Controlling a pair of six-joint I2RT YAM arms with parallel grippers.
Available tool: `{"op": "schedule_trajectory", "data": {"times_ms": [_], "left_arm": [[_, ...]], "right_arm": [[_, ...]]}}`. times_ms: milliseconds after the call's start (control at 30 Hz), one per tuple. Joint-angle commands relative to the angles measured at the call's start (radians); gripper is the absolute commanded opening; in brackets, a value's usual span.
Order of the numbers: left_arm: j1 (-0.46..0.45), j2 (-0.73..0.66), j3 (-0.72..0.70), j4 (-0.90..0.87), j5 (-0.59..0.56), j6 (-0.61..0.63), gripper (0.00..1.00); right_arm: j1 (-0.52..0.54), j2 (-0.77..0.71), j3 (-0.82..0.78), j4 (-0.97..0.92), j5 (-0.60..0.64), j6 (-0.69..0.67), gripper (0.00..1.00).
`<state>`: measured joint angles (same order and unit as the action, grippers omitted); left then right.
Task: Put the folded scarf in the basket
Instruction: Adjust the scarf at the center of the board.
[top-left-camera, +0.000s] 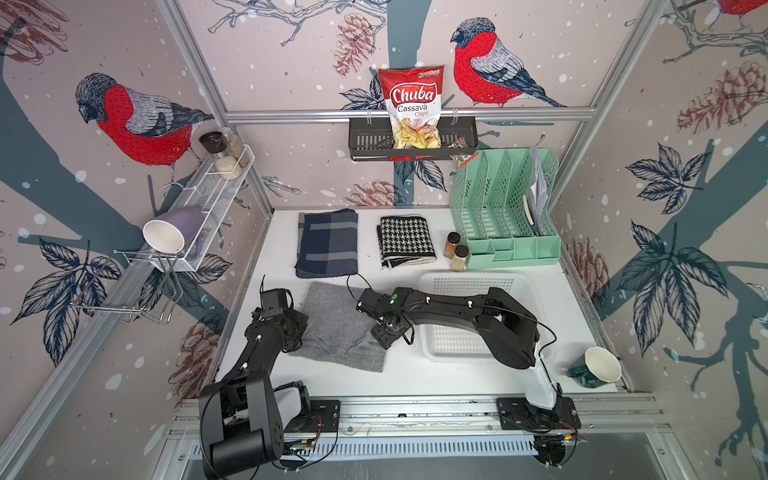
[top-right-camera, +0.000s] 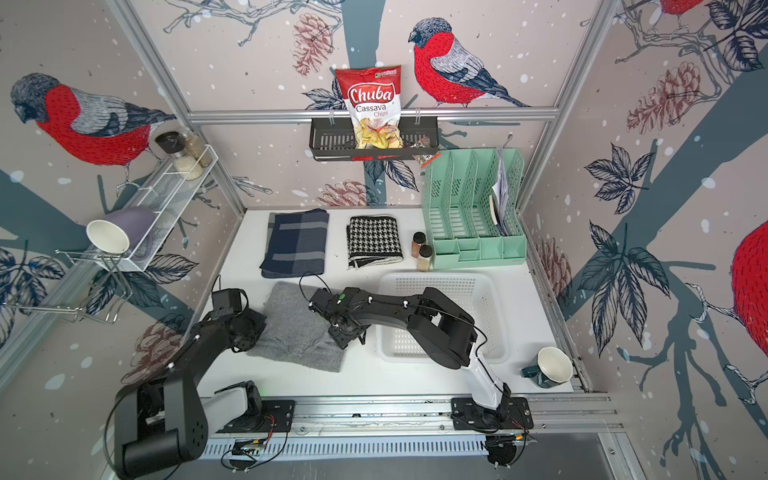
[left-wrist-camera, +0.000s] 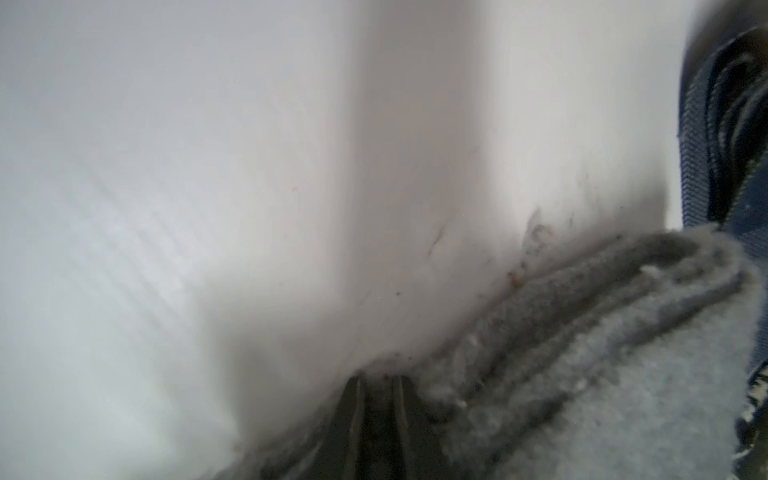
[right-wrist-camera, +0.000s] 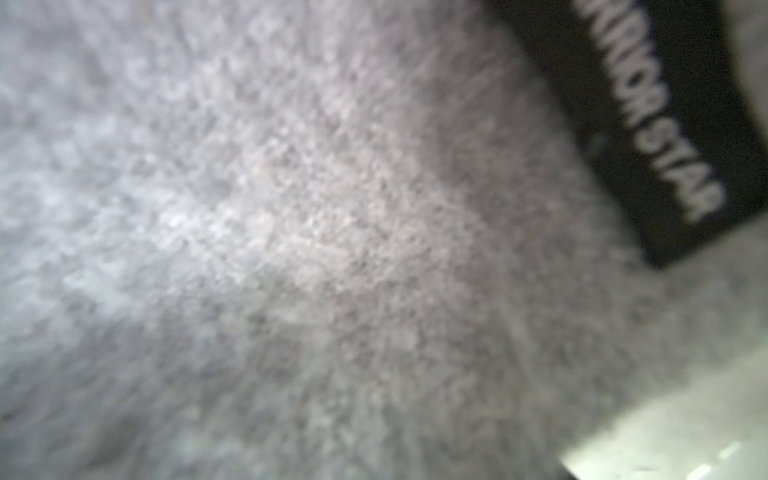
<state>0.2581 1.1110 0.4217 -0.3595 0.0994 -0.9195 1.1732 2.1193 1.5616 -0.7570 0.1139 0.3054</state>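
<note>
My left claw (top-left-camera: 300, 328), right claw (top-left-camera: 384, 334) at opposite grey scarf (top-left-camera: 338, 328) edges, presumably for level lift; basket (top-left-camera: 455, 344) beside right claw. Openings: left slight, right can't tell.

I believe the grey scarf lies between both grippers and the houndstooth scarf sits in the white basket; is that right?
Not quite: both top views show the houndstooth scarf on the table behind the white basket, not in it.

Both arms reach inward, left hand (top-left-camera: 299, 332) and right hand (top-left-camera: 384, 332) held low.

3 scarves (top-left-camera: 336, 328) (top-left-camera: 328, 243) (top-left-camera: 407, 241), 2 mugs (top-left-camera: 174, 232) (top-left-camera: 598, 368), 1 basket (top-left-camera: 473, 277)
</note>
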Motion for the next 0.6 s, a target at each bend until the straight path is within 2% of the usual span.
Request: {"op": "schedule_trajectory", "data": {"times_ms": [0,100,200,400,567], "left_arm": [[0.007,-0.109,-0.063,-0.097,-0.049,-0.132,0.17],[0.011,-0.212,-0.068,-0.141,-0.093,-0.17,0.18],[0.015,-0.254,-0.012,-0.206,-0.134,-0.169,0.2],[0.018,-0.26,0.105,-0.267,-0.186,-0.125,0.29],[0.018,-0.227,0.185,-0.276,-0.221,-0.049,0.29]], "right_arm": [[-0.017,0.008,0.008,0.072,0.056,-0.116,0.67],[-0.037,0.008,0.013,0.096,0.063,-0.158,0.67],[-0.038,0.002,0.027,0.066,0.11,-0.172,0.67],[-0.039,-0.084,0.0,0.02,0.138,-0.079,0.67],[-0.039,-0.139,0.033,-0.029,0.176,-0.016,0.65]]}}
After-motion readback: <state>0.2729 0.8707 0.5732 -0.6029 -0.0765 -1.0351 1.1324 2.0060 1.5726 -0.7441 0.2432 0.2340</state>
